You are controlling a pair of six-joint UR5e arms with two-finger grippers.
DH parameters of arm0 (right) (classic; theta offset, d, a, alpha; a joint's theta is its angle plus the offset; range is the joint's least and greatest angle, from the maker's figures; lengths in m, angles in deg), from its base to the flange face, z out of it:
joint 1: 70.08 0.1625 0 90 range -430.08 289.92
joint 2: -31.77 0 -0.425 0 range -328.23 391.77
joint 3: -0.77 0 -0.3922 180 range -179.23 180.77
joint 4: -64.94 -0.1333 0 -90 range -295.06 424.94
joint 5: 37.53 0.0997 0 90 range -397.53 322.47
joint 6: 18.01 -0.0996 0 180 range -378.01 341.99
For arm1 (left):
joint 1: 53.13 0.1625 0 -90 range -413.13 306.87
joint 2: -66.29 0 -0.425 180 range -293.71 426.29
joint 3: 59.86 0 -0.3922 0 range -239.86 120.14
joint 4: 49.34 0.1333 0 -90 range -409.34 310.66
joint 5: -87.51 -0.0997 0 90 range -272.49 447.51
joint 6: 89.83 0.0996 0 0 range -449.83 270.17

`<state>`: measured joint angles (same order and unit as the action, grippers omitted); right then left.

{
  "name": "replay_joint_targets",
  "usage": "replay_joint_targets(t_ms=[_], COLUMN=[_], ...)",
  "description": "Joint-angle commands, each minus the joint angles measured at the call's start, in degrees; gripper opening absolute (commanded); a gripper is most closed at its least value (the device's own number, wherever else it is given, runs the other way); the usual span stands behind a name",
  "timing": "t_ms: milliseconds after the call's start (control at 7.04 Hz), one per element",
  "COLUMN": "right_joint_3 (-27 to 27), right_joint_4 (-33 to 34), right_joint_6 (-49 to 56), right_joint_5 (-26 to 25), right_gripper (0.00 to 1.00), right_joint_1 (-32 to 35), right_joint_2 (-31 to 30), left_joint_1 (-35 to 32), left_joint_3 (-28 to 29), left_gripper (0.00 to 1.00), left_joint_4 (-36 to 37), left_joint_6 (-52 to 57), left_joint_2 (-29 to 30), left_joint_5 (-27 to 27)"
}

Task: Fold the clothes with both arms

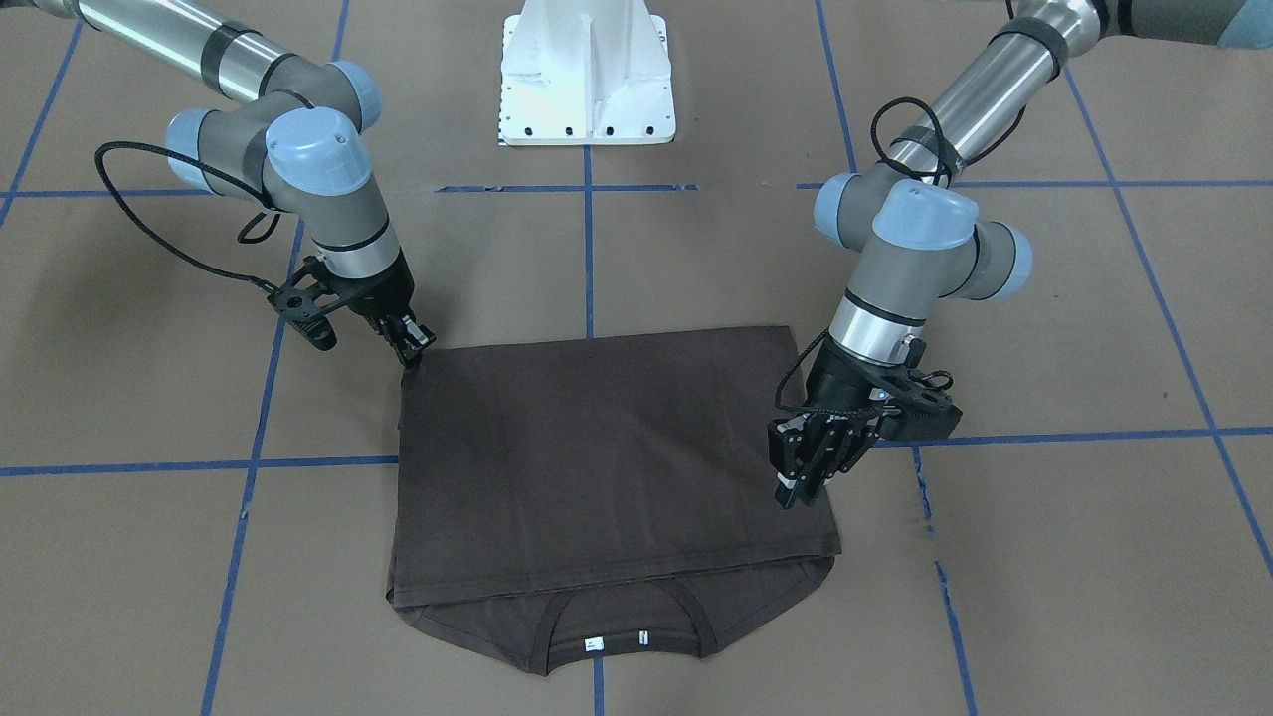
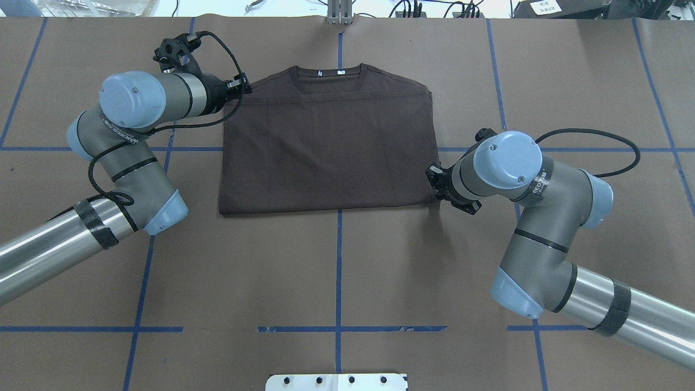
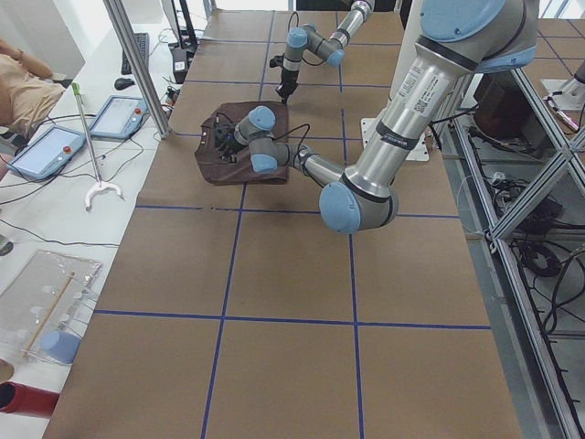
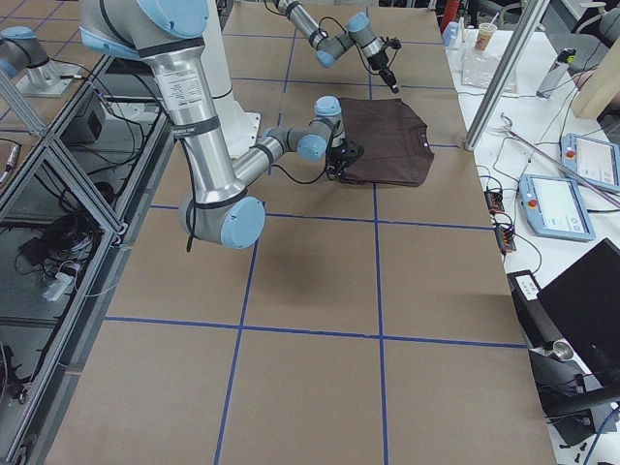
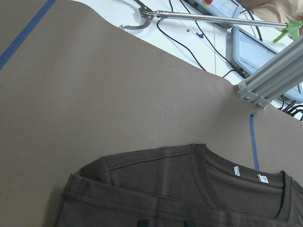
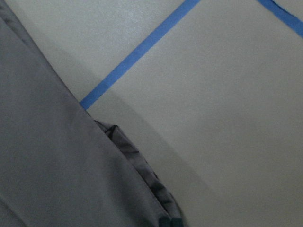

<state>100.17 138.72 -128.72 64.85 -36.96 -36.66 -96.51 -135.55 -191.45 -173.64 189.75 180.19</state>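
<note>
The dark brown T-shirt (image 1: 597,447) lies on the table folded in half, its lower half laid up to just short of the collar (image 1: 617,636) and white neck labels. It also shows in the overhead view (image 2: 326,152). My left gripper (image 1: 796,492) (image 2: 245,87) hovers at the shirt's far corner by the shoulder. Its fingertips stand a little apart and hold nothing. My right gripper (image 1: 413,353) is at the shirt's near corner on the opposite side. It looks shut on the bunched cloth (image 6: 142,184) there. In the overhead view its fingers show at the corner.
The white pedestal base (image 1: 587,75) stands at the robot's side of the brown table, which is marked with blue tape lines (image 2: 339,260). Beyond the table's far edge are an aluminium post (image 5: 270,71), tablets and a grabber tool (image 5: 199,16).
</note>
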Motion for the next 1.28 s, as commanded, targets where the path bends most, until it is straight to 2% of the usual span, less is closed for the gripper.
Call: replay_joint_targets(t_ms=[0,142,284,426,568,710,852,994,1136], right_joint_3=[11.53,18.3,26.63,32.37,32.34,31.47,28.68,28.74,29.87], right_joint_4=[2.14,7.38,12.83,14.54,14.55,14.47,14.55,14.55,14.12], right_joint_6=[0.06,-0.03,-2.12,-5.53,-7.22,-7.06,-7.59,-7.59,-7.59], right_joint_5=[2.36,4.64,5.62,11.99,16.75,16.97,14.88,13.99,13.72], right_gripper=[0.0,0.0,0.0,0.0,0.0,0.0,0.99,1.0,1.0], right_joint_1=[-1.82,-4.27,-9.77,-12.18,-16.03,-20.07,-21.77,-21.7,-19.69], right_joint_2=[-7.46,-10.38,-13.97,-15.92,-16.9,-18.39,-18.23,-18.05,-17.62], left_joint_1=[-0.03,-0.03,0.14,0.67,0.76,0.76,0.85,1.63,4.16], left_joint_3=[-1.65,-2.18,-5.4,-10.65,-17.23,-21.56,-22.65,-24.31,-27.81], left_gripper=[0.38,0.38,0.38,0.38,0.38,0.38,0.38,0.38,0.43], left_joint_4=[0.07,0.07,0.24,0.59,0.86,0.95,1.04,1.82,2.0], left_joint_6=[-0.12,-0.12,-0.99,-3.87,-6.69,-9.24,-10.39,-11.89,-15.38], left_joint_2=[-0.07,-0.15,-1.02,-4.51,-7.85,-10.76,-11.22,-12.88,-16.12], left_joint_5=[0.13,0.22,2.4,7.9,12.31,14.53,15.51,15.6,15.26])
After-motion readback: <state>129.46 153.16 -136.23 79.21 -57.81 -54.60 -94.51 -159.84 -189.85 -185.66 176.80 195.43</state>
